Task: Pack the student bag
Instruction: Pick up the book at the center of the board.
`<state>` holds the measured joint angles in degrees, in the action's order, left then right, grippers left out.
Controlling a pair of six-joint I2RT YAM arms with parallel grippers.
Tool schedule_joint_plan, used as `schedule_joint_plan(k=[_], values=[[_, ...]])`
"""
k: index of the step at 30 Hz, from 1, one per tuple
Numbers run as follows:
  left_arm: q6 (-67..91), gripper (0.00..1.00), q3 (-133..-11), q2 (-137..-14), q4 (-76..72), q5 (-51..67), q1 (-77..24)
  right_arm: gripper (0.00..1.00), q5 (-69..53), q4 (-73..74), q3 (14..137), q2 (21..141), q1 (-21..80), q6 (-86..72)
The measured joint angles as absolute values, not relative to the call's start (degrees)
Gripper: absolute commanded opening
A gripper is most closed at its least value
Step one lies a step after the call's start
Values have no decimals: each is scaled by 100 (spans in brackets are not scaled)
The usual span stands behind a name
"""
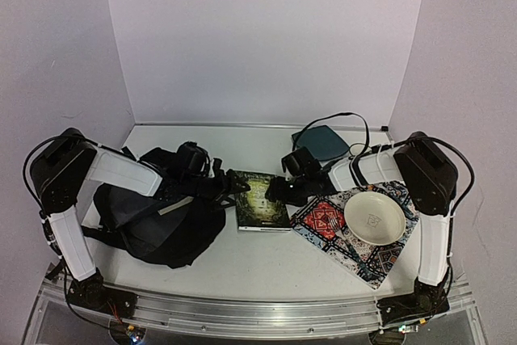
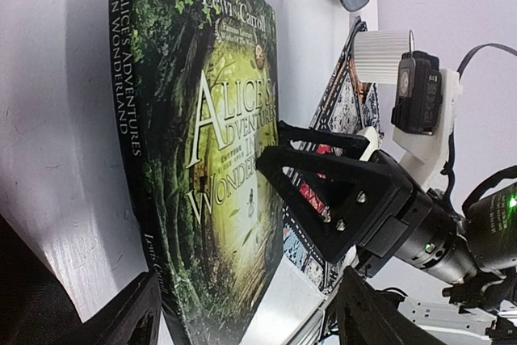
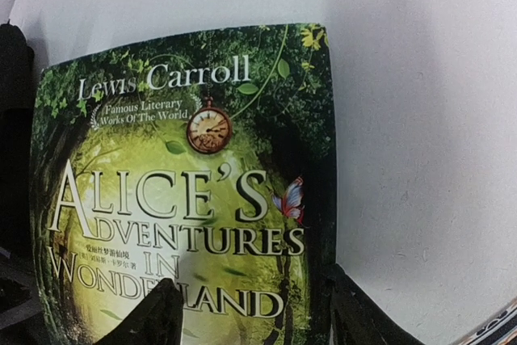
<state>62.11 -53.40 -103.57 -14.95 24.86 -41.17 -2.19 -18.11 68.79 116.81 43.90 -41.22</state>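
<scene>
One student bag (image 1: 157,228) lies slumped at the left of the top view on the worktop (image 1: 242,260). One book (image 1: 261,199) lies at centre, one white bowl (image 1: 375,217) sits on one patterned cloth (image 1: 343,252) at right, and one teal pouch (image 1: 321,143) lies behind. The left pincer (image 2: 242,321) and right pincer (image 3: 254,317) are both spread, each straddling a book edge, pinching nothing. The cover reads "Lewis Carroll", "Famous Literary Works Of The World", "Alice's Adventures in Wonderland".
</scene>
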Motion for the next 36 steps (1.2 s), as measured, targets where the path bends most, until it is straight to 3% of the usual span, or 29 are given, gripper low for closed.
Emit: schedule_joint_plan(k=[23, 36], values=[[6557, 69, -4593, -10312, -2983, 2309, -4145, 59, -875, -2480, 6696, 11723, 4153, -4280], [6431, 77, -3839, -9997, -3158, 1513, -4287, 57, -1694, -2722, 6678, 11786, 4174, -4438]])
